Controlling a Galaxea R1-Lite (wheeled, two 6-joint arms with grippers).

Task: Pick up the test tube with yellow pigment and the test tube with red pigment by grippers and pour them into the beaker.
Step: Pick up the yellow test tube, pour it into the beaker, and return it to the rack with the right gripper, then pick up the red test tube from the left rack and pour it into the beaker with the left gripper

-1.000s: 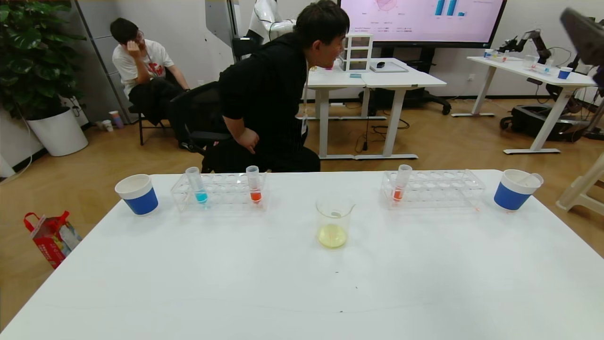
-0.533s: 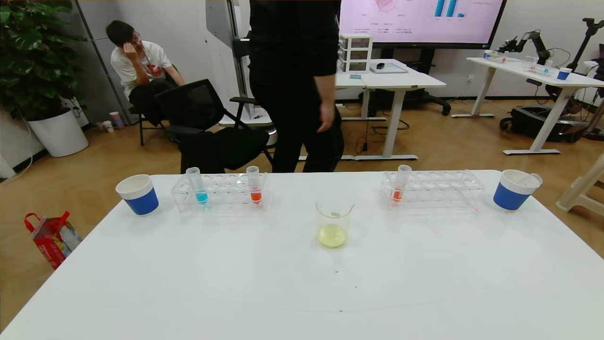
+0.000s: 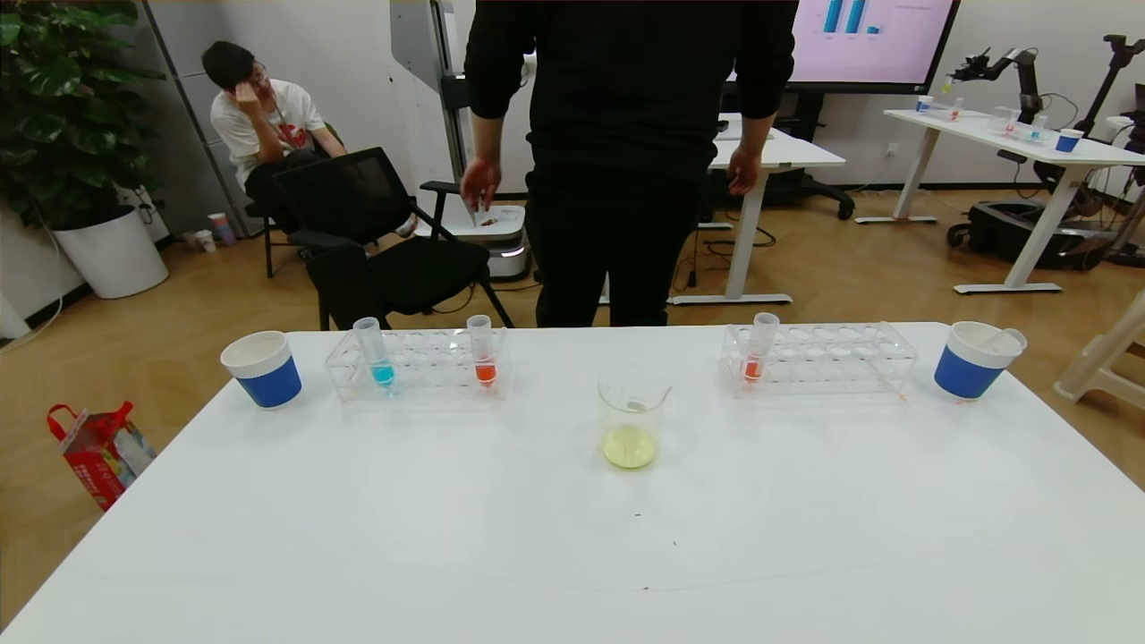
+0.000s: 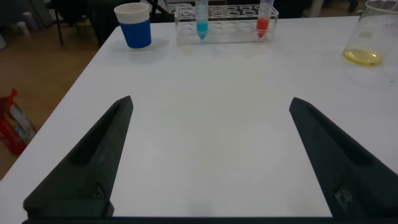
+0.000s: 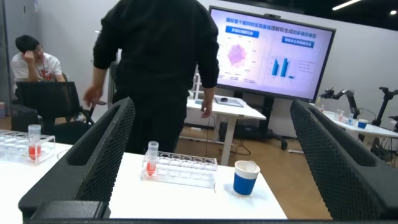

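The beaker (image 3: 633, 429) stands mid-table with yellow liquid in its bottom; it also shows in the left wrist view (image 4: 370, 37). One red test tube (image 3: 483, 351) stands in the left rack (image 3: 420, 368), another red test tube (image 3: 759, 347) in the right rack (image 3: 832, 358). No tube with yellow-green liquid shows. My left gripper (image 4: 210, 101) is open and empty over bare table, well short of the left rack. My right gripper (image 5: 211, 104) is open and empty, short of the right rack's red tube (image 5: 151, 160). Neither gripper shows in the head view.
A cyan tube (image 3: 374, 351) stands in the left rack. Blue-and-white paper cups stand at far left (image 3: 262, 368) and far right (image 3: 975, 360); the right one holds a clear thing. A person in black (image 3: 626, 161) stands at the table's far edge.
The person in black has stood up and stepped to the middle of the far edge. A dark shape at the head view's top right is gone. Nothing on the table moved.
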